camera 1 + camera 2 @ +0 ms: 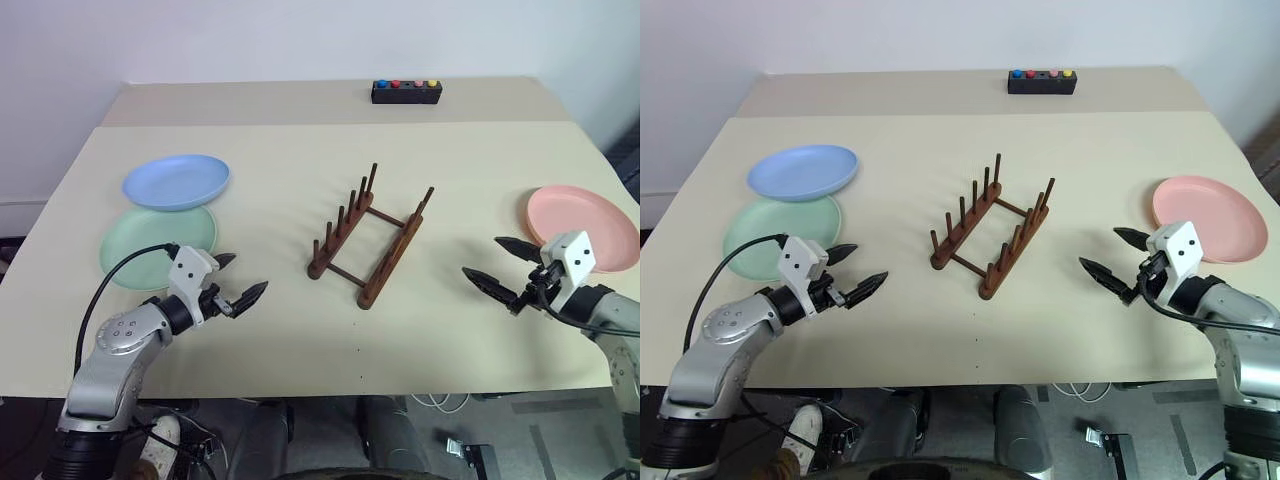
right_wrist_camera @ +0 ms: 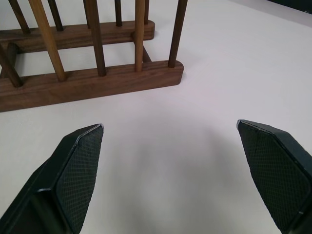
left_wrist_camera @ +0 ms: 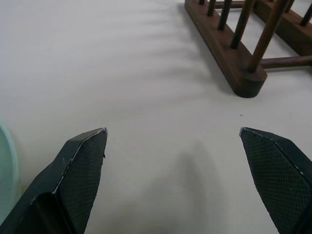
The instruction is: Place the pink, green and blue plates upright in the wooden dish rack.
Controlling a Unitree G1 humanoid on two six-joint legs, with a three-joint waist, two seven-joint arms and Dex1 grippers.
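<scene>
The left gripper [image 1: 240,279] and right gripper [image 1: 497,266] are hovering empty over the table [image 1: 300,330], jaws spread wide, each angled inward and slightly down toward the wooden dish rack [image 1: 370,238] sitting bare between them. The blue plate [image 1: 177,181] is overlapping the green plate [image 1: 158,243] near the left arm; the pink plate [image 1: 582,226] is lying flat just behind the right gripper. The plates are looking light, rigid and smooth, likely slippery, so a pinch across a raised rim appears the surest hold. Both forearms are reaching forward, low above the surface.
</scene>
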